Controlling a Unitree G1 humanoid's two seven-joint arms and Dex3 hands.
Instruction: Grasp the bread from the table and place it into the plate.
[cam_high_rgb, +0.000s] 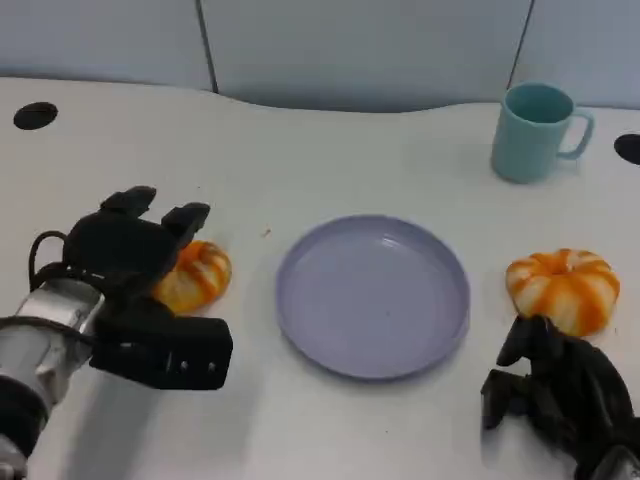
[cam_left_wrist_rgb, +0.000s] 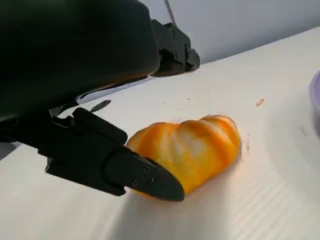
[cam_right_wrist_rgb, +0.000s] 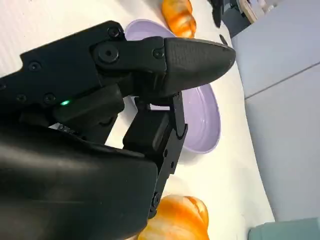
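left hand fingers stand wide, one on each flank of the left bread, none yet closed on it; judged a pre-grasp straddle. this bread lies on the table, just beside the plate's left rim. right hand rests near the right bread, holding nothing; how far apart its fingers stand cannot be told. count: two breads, one plate, bare, one teal mug well behind.
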